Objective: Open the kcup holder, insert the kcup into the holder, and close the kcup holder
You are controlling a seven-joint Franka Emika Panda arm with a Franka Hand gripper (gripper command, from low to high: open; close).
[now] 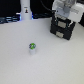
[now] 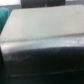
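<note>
Exterior view: you see part of the table (image 1: 45, 62), pale and matte. The kcup (image 1: 32, 47), small white pod w/ round green top, stands upright in the open, well apart from the kcup holder (image 1: 61, 29), a black boxy unit at the exterior view's right. The gripper (image 1: 64, 14) hangs over the holder; can't tell if it's wide or narrow.

Wrist view: only the holder's flat glossy top (image 2: 42, 32), blurred; no fingers or kcup visible.

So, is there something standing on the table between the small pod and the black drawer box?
Nothing visible. The pod stands alone on the bare white table, and the stretch toward the drawer box looks clear. The gripper is over the box.
</note>
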